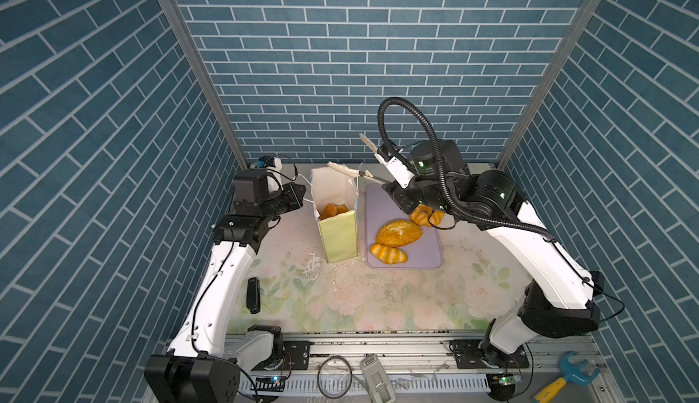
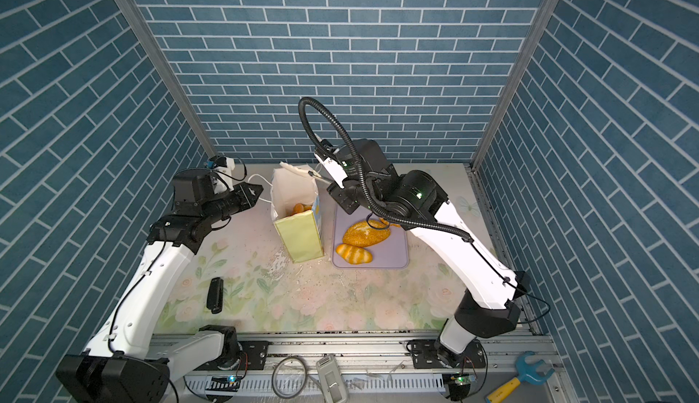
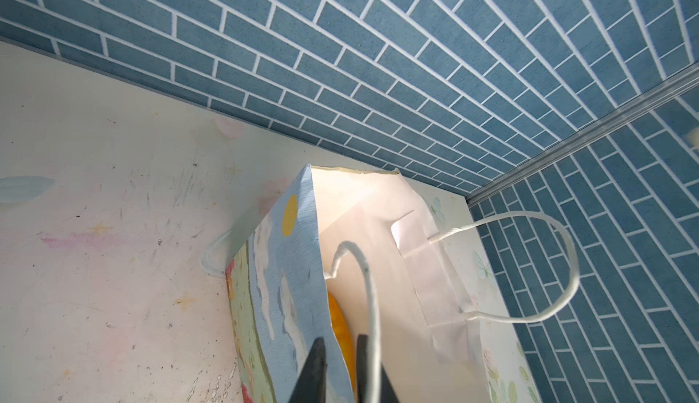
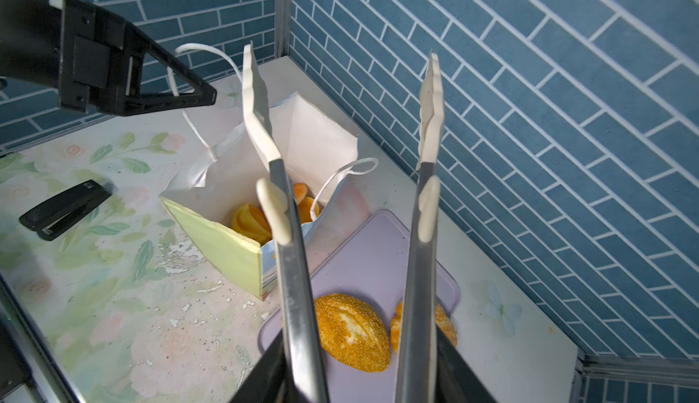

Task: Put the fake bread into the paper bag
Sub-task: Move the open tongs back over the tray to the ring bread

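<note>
In both top views the paper bag (image 1: 338,238) (image 2: 300,240) stands upright near the back edge of the surface (image 1: 359,299), about its middle, with the mouth open. Some fake bread (image 1: 331,210) lies at the bottom of it. Just beside the bag, on its right, is a lilac tray (image 1: 423,259) with three pieces: a seeded oval loaf (image 1: 399,232), a striped roll (image 1: 389,253) touching the loaf on its front side, and a third pastry (image 1: 425,215) partly hidden under the right arm. The right hand (image 1: 386,168) carries a pair of tongs (image 1: 348,171), and one arm of them reaches above the bag's mouth. The left hand (image 1: 300,193) is just beside the bag's left wall, near the rim. A black stapler (image 1: 252,295) lies near the left edge of the surface.

In the left wrist view the fingers (image 3: 310,367) of the left hand are close together, with only a narrow gap. A cord handle (image 3: 372,306) of the bag runs down along one finger. I cannot tell if it is pinched or only hooked. A piece of orange bread shows inside the bag.

In the right wrist view the fingers (image 4: 261,378) of the right hand stand well apart, and the two arms of the tongs are spread wide, with nothing between their white tips. Below them is the open mouth of the bag with the bread inside, and the loaf lies on the tray.
</note>
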